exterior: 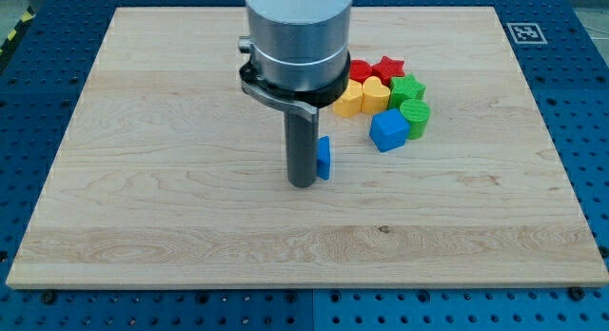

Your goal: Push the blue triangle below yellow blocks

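My tip (303, 184) rests on the wooden board just left of the blue triangle (324, 159), touching or nearly touching it; the rod hides the triangle's left part. Two yellow blocks sit up and to the right: a yellow pentagon-like block (348, 101) and a yellow heart (376, 95). The blue triangle lies below and to the left of them, a short gap apart.
A cluster sits by the yellow blocks: a red block (360, 69), a red star (387, 67), a green block (408, 88), a green cylinder (416, 115) and a blue cube (388, 130). The arm's grey body (296, 36) hides the board's top middle.
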`<action>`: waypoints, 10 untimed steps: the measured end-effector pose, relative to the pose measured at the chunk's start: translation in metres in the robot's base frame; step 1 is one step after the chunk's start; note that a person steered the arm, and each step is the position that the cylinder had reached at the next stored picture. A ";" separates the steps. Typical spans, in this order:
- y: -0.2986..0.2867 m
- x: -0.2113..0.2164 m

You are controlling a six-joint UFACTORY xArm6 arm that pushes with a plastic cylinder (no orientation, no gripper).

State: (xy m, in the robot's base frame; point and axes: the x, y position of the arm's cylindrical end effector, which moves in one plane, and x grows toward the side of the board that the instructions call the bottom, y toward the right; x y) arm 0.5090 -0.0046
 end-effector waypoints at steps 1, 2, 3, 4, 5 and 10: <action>0.008 -0.007; 0.021 -0.007; 0.022 -0.007; 0.021 -0.013; 0.016 -0.027; 0.025 -0.040</action>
State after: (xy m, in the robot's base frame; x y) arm 0.4693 0.0203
